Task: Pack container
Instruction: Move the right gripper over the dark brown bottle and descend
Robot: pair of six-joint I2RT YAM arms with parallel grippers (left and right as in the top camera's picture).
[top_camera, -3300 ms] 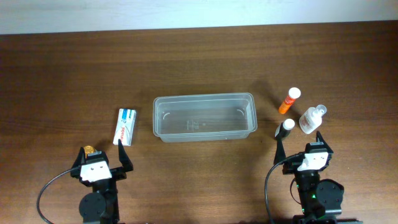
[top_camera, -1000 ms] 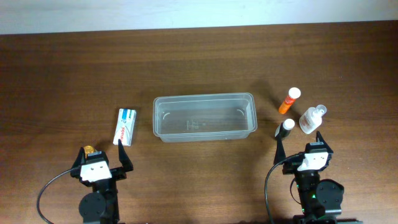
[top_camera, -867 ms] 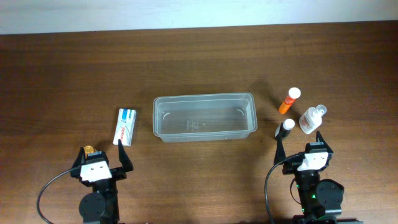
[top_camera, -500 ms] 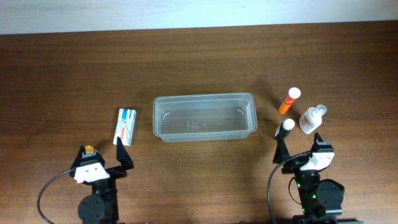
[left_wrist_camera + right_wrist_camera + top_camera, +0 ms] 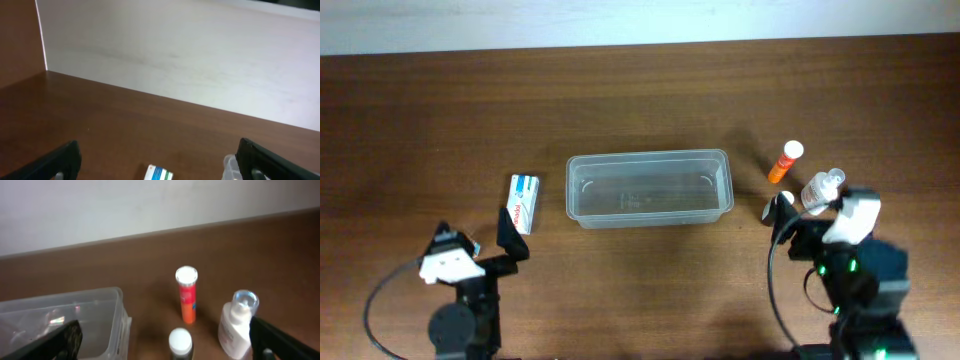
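Left fingers (image 5: 60, 160): spread wide, nothing grasped, nothing touched.
Right fingers (image 5: 280, 340): spread wide, nothing held; 3 bottles (image 5: 186, 300) seen just beyond.
Container (image 5: 649, 157): set mid worktop (image 5: 640, 90), between box (image 5: 523, 203) and bottles.

Container (image 5: 649, 190) centre; box (image 5: 524, 203) left of it; tube (image 5: 785, 162), pump bottle (image 5: 820, 189), capped bottle (image 5: 781, 203) right.

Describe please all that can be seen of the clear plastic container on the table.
The container is a shallow rectangular tub of clear, slightly cloudy plastic with rounded corners and a rim. It stands upright and empty in the middle of the brown table, its long side running left to right. Nothing touches it: a small box lies apart on its left, an orange tube apart on its right.
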